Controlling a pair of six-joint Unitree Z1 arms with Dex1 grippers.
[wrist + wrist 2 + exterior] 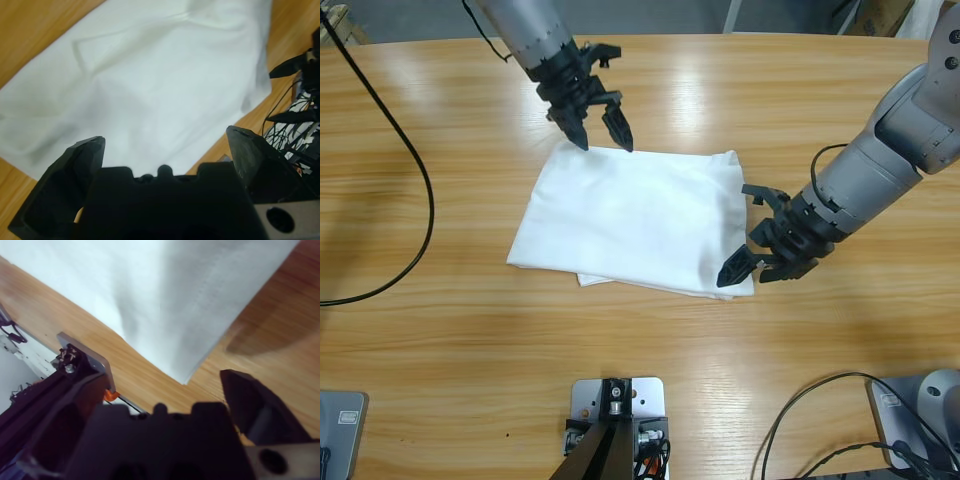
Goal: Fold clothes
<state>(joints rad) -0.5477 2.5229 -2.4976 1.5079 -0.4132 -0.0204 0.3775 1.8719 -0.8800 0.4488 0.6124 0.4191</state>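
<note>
Left gripper (598,130) hangs with jaws spread wide over the far edge of the folded white T-shirt (630,215), holding nothing; right gripper (752,263), also parted and empty, sits at its near right corner; shirt lies mid-table (440,330); a black cable (405,150) curves at the left.

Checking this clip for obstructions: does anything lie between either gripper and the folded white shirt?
Nothing visible: the left gripper and right gripper, both open, sit at edges of the folded white cotton T-shirt.
</note>
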